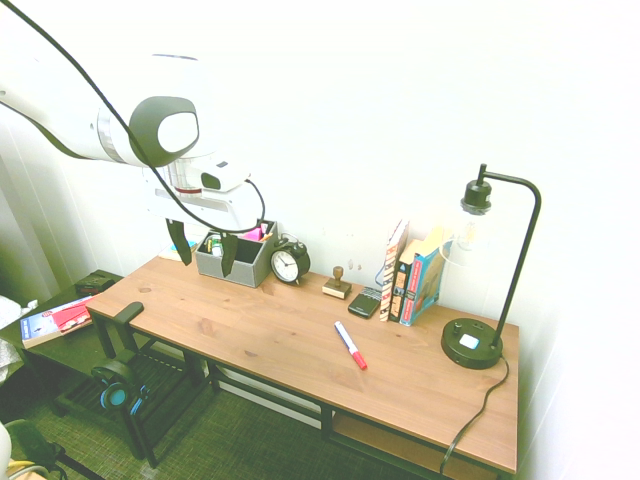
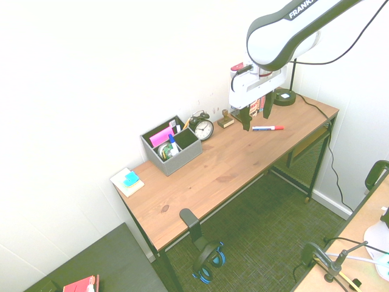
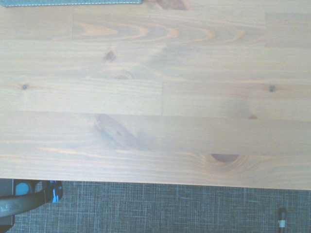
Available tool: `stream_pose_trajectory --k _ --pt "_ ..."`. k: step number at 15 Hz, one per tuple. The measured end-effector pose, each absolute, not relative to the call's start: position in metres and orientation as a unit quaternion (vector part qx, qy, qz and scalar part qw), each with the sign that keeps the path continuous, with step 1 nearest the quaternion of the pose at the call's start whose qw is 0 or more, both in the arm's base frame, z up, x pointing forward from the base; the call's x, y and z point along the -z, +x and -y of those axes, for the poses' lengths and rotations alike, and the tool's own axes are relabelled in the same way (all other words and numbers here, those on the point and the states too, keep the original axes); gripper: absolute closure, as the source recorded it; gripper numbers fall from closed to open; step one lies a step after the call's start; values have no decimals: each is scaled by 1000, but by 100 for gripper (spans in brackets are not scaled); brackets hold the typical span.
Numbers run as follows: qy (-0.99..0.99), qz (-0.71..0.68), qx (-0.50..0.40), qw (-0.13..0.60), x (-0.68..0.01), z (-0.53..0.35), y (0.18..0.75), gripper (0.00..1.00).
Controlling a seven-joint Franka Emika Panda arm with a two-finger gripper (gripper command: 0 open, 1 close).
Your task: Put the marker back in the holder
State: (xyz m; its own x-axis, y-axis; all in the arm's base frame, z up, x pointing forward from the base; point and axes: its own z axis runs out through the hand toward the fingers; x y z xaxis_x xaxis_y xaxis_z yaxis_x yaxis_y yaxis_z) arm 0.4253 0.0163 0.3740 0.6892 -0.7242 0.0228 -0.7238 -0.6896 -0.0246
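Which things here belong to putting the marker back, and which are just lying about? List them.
For the job:
- marker
- holder
- open gripper

Lying about:
- alarm clock
- wooden stamp
- books
- lamp
- headphones

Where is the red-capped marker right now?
In the first exterior view, the marker lies on the desk, right of centre, just in front of the small black calculator.

White wall [image 1: 350, 120], wooden desk [image 1: 270, 330], dark carpet [image 2: 255, 207]
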Motion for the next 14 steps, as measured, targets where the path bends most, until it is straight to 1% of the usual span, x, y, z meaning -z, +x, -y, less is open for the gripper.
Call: stream_pose_trajectory --k 2,4,8,11,14 --pt "-922 -386 16 6 -374 -16 425 0" --pt "-937 -347 26 12 -375 -11 428 0" --pt "-956 -289 39 20 -367 41 439 0" --pt "-953 -299 42 18 -350 90 452 0" --pt "-934 -355 49 15 -333 137 466 0"
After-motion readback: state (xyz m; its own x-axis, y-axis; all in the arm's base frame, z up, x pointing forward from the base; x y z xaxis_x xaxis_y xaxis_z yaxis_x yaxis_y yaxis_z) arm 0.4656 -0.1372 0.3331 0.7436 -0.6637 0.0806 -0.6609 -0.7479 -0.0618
